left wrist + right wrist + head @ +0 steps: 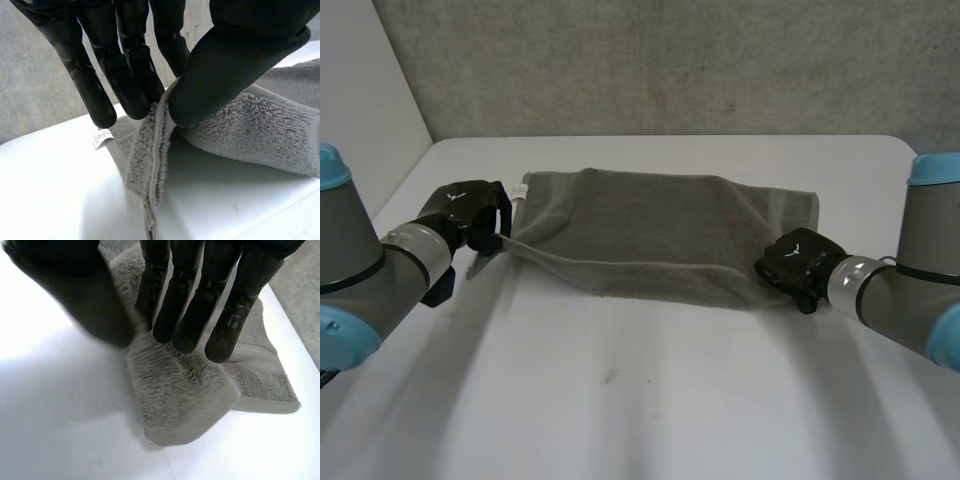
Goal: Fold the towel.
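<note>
I read the towel as thick grey terry cloth, fluffy in the pile and flat-woven along its edge, with a smooth white label. The table looks smooth, white and faintly glossy. The left hand and right hand look like smooth black plastic with a dull sheen. The wall is rough, matt grey.

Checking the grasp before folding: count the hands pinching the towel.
2. The left hand pinches the towel at its near left corner; the right hand pinches its near right corner.
</note>
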